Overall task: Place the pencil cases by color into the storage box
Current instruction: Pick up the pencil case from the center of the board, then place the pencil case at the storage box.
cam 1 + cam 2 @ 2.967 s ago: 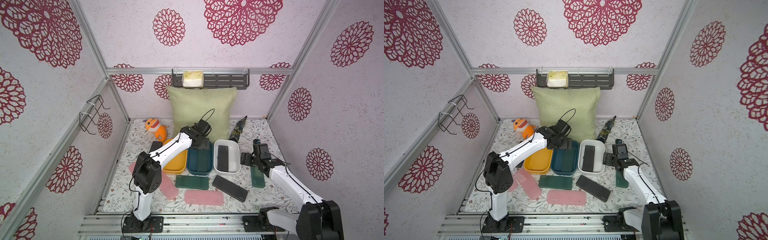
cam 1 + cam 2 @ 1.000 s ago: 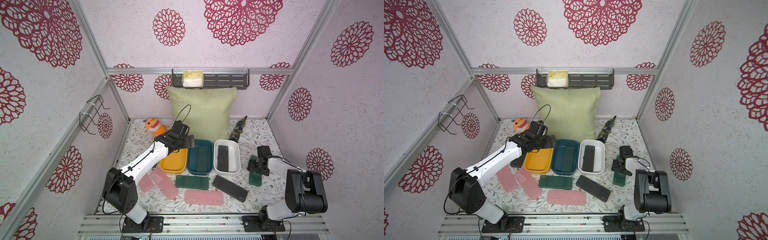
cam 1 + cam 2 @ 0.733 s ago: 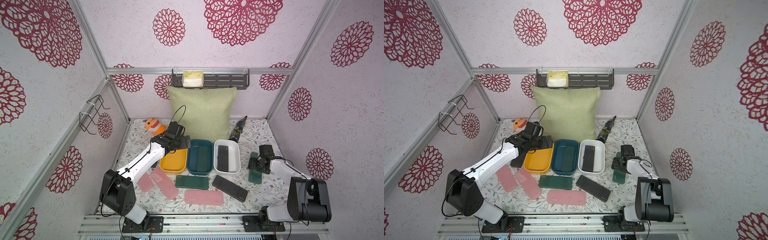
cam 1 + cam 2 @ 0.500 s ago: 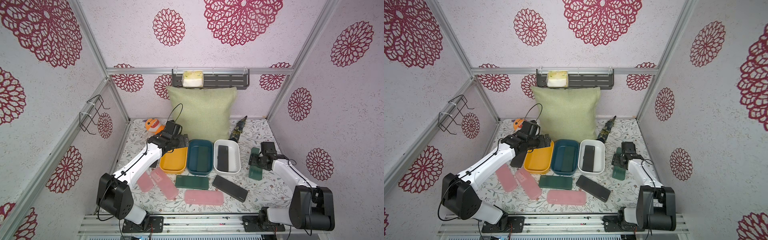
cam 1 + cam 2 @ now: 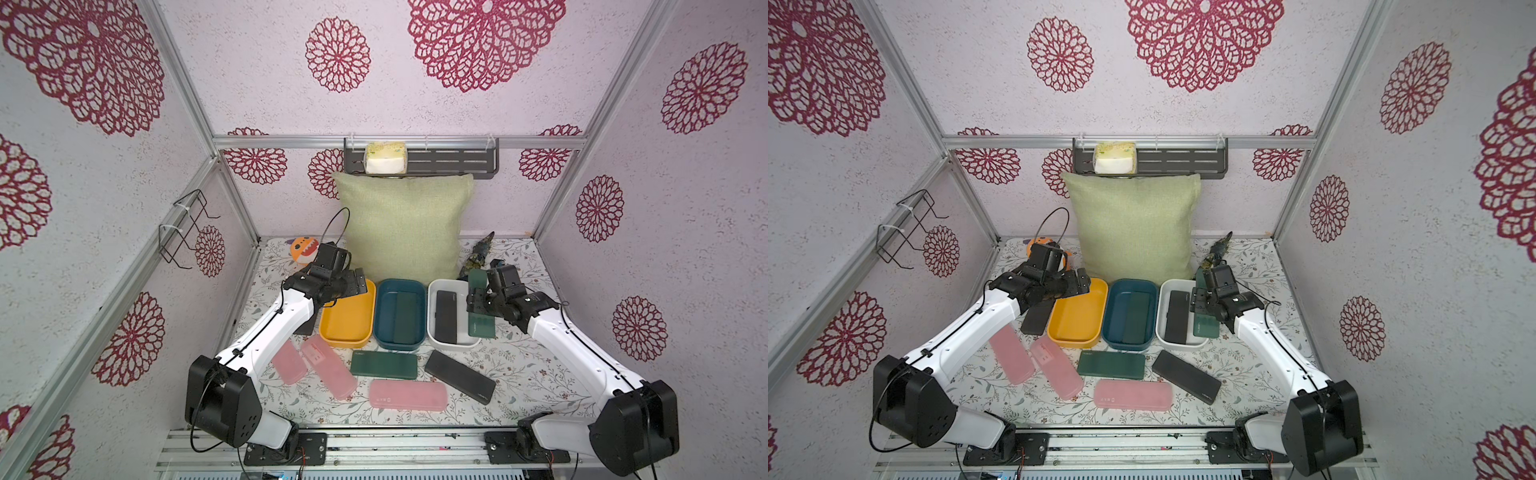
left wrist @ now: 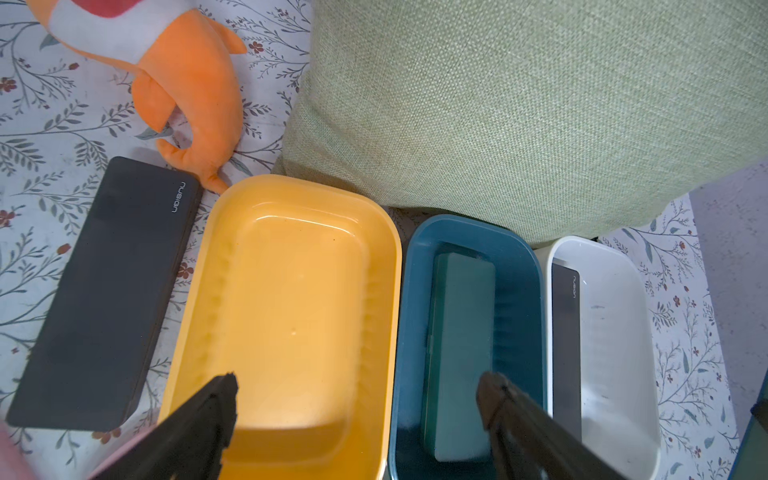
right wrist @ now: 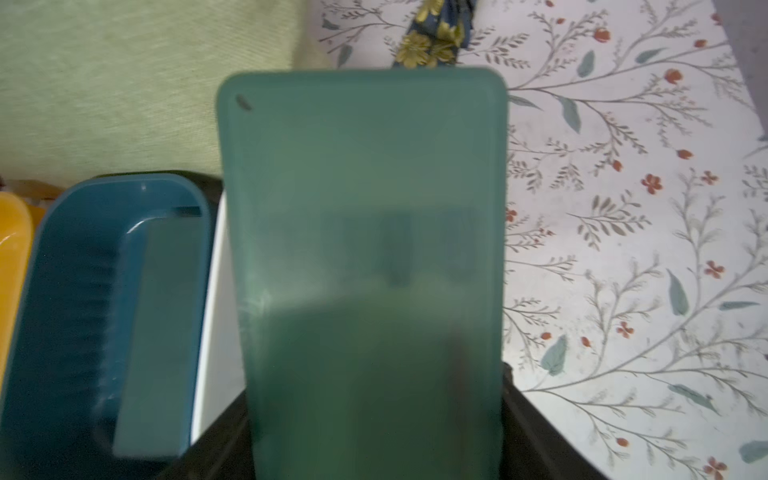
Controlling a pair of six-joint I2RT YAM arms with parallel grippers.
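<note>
My right gripper is shut on a dark green pencil case, held over the right rim of the white tub. The storage box is three tubs side by side. The white one holds a black case, the teal tub a green case, and the yellow tub nothing. My left gripper hangs open and empty above the yellow tub's far end. On the table in front lie three pink cases, a green case and a black case. Another black case lies left of the yellow tub.
A green cushion leans on the back wall right behind the tubs. An orange plush toy sits at the back left and a folded dark umbrella at the back right. The metal rail runs along the front edge.
My right gripper has carried the green case up off the table, leftward and back, to the white tub's right rim. My left gripper has drifted left over the yellow tub, still open.
</note>
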